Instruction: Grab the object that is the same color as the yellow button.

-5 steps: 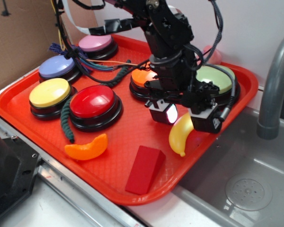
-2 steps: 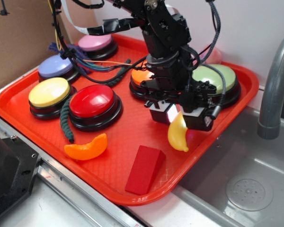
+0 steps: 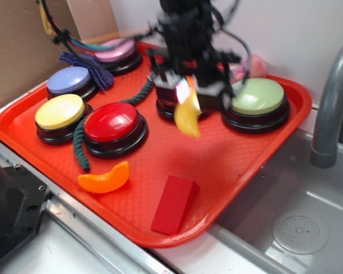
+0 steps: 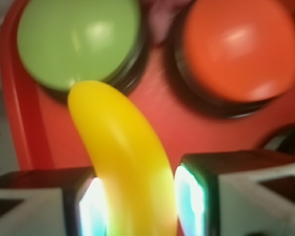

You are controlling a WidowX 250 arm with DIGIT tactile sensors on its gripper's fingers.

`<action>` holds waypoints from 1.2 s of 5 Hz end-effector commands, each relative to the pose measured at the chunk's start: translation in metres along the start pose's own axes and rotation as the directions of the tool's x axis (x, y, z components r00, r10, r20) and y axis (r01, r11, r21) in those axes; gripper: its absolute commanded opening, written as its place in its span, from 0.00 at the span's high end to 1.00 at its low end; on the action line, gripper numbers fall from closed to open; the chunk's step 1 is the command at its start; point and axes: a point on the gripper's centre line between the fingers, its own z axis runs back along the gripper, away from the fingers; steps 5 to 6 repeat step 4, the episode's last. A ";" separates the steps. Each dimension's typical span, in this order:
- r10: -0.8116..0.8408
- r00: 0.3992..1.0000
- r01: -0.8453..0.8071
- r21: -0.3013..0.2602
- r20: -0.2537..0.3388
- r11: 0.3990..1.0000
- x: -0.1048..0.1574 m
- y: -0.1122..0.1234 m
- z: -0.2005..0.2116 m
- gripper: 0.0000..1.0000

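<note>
Compared with a second ago, the gripper point(image 3: 187, 94) is up and further left/far: it was low over the near-right part of the tray with the banana at tray level, now it hangs over the orange button, motion-blurred. Banana point(image 3: 187, 116) came up with it and dangles clear of the tray point(image 3: 40, 151) floor.

Tool state: clenched on the banana. Wrist view shows the banana point(image 4: 123, 162) pinched between both pads point(image 4: 187, 201), contact on both sides, most of its length sticking out beyond the fingertips.

Progress, as a judgement: grab is essentially done. Colour match holds, as the yellow button point(image 3: 59, 111) at the left of the tray is the same hue. What's left is only keeping the hold; whether a placement is wanted, task doesn't say.

Clearance:
- Below the banana tip: orange button point(image 4: 241, 49) and green button point(image 3: 258, 96) close underneath, apart from it, no contact visible.
- Red button point(image 3: 111, 123) to the left, apart.
- Open tray floor near-centre and near-right; orange slice point(image 3: 104, 179) and red wedge point(image 3: 175, 204) sit near the front rim, well apart from the gripper.
- Dark rope point(image 3: 80, 145) runs between the buttons on the left.
- Grey faucet point(image 3: 331, 108) and sink to the right, beyond the tray rim, well apart.

Risk: glossy curved plastic held near one end could pivot or slip.
</note>
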 end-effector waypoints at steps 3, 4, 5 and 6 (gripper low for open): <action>0.107 0.986 -0.113 0.046 0.131 0.992 0.044 0.114 0.101 1.00; 0.108 0.990 -0.111 0.037 0.086 0.993 0.044 0.126 0.102 1.00; 0.108 0.990 -0.111 0.037 0.086 0.993 0.044 0.126 0.102 1.00; 0.108 0.990 -0.111 0.037 0.086 0.993 0.044 0.126 0.102 1.00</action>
